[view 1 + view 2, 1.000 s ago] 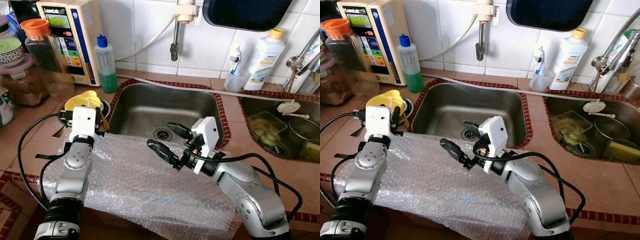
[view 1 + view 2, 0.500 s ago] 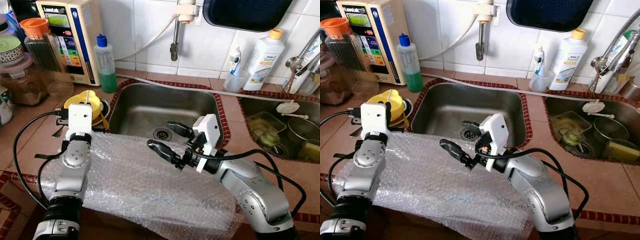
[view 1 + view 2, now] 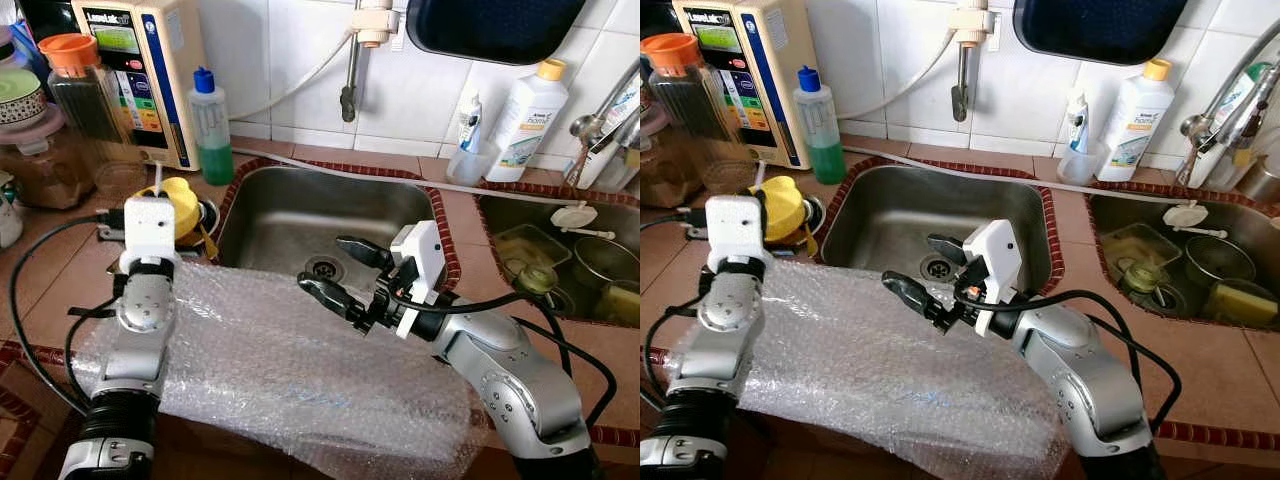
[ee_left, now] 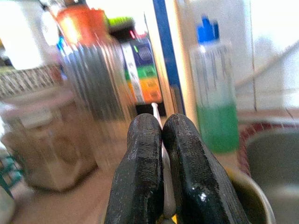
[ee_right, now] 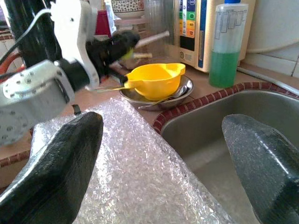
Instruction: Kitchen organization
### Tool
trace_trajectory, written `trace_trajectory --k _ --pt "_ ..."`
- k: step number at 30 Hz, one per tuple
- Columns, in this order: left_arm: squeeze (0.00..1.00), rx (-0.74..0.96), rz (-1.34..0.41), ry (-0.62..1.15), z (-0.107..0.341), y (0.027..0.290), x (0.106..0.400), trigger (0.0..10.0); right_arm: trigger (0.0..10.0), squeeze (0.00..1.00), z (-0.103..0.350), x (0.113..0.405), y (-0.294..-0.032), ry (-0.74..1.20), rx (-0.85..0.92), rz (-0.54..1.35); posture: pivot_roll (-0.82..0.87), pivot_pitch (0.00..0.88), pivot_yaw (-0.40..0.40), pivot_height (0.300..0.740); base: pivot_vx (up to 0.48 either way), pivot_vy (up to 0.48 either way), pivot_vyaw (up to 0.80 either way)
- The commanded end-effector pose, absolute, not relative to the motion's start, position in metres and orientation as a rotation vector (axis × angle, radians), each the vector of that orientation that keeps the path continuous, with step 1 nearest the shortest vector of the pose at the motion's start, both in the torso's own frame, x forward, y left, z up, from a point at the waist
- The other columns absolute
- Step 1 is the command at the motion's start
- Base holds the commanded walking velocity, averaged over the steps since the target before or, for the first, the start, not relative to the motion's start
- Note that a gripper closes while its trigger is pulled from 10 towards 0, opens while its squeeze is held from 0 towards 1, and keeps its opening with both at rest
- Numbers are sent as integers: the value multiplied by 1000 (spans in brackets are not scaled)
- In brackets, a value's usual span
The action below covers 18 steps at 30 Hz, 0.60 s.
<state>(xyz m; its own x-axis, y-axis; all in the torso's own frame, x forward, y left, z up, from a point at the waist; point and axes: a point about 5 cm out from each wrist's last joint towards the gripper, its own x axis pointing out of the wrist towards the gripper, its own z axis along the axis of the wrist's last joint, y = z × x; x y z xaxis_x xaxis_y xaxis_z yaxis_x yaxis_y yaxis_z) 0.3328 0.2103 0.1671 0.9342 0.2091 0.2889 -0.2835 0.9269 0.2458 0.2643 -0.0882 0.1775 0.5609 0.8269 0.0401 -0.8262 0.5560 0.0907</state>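
Pinching a thin white stick point(image 4: 155, 112) between its two black fingers point(image 4: 140, 172), the left gripper point(image 4: 161, 154) is raised just over the yellow bowl point(image 5: 155, 80), which sits in a shallow metal dish point(image 5: 180, 91) on the tiled counter point(image 3: 60, 270) beside the sink point(image 3: 330, 215). The right gripper point(image 3: 338, 272) hangs with its fingers spread wide apart and nothing between them, above the near rim of the sink and the far edge of a bubble wrap sheet point(image 3: 270, 370) draped over the counter's front. Behind the bowl stand a bottle of green liquid point(image 3: 211, 128), a beige appliance point(image 3: 140, 70) and an orange-lidded jar point(image 3: 85, 90). White bottles point(image 3: 525, 118) stand behind the sink against the tiled wall.
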Motion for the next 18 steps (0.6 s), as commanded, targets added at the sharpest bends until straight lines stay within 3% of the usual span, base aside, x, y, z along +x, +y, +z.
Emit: trace_trajectory --k 1,3,4,12,13,17,18 --pt "0 276 248 -333 187 208 336 353 10000 0 182 268 -92 -11 90 951 -3 0 -50 740 0 0 0" --pt "0 206 167 -361 199 197 340 235 10000 0 183 271 -94 -21 89 928 -1 0 -51 740 0 0 0" --pt "0 134 112 -381 208 188 342 1020 10000 0 184 276 -96 -29 91 895 3 0 -54 740 0 0 0" --pt "0 -133 -75 -430 241 154 344 1725 10000 0 190 292 -102 -76 102 771 8 0 -53 740 0 0 0" --pt "0 -283 -154 -414 249 142 343 2196 10000 0 193 297 -104 -90 121 732 10 0 -52 740 0 0 0" --pt "0 -532 -278 -379 256 124 339 2941 10000 0 197 310 -108 -108 193 651 13 0 -49 740 0 0 0" --pt "0 -570 -307 -368 256 119 338 4118 10000 0 199 313 -108 -114 214 629 13 0 -49 740 0 0 0"
